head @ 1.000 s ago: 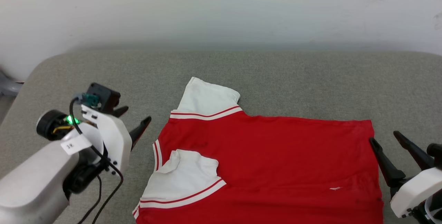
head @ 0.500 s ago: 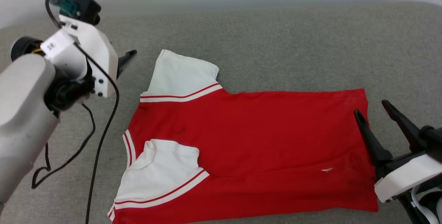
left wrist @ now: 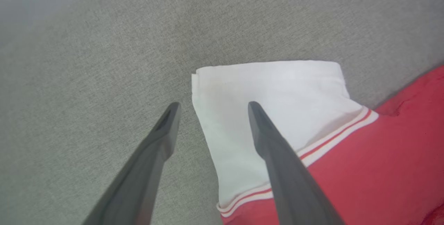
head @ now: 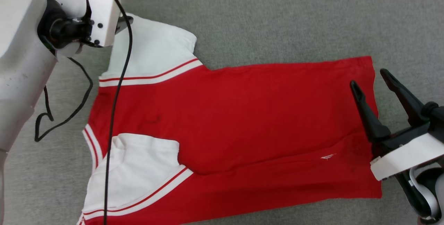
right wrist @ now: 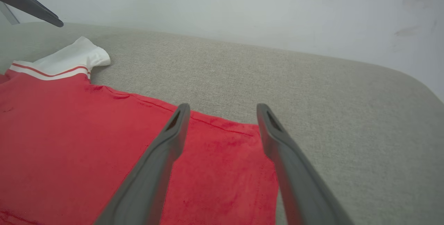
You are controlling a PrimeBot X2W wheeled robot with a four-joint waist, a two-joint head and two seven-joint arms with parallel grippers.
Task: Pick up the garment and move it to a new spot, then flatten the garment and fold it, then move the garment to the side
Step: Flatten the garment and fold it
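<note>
Presently, the red jersey-style shirt with white striped-trim sleeves (head: 242, 121) lies flat on the grey fabric surface (head: 277, 17), its lower-left corner cut off by the head view's edge. The left gripper (left wrist: 213, 105), spread wide and empty, straddles the far sleeve's edge; whether it touches is unclear. The right gripper (head: 368, 77), equally wide and empty, sits over the hem corner.

The garment (head: 242, 121) is viewed steeply from above by the head camera. From ten o'clock there, its far white sleeve (left wrist: 270, 89) is seen closely along the left gripper (left wrist: 213, 104). From four o'clock, the hem (right wrist: 222, 141) is faced low along the right gripper (right wrist: 223, 105), toward the wall (right wrist: 208, 6). That sleeve is shared by all views.
</note>
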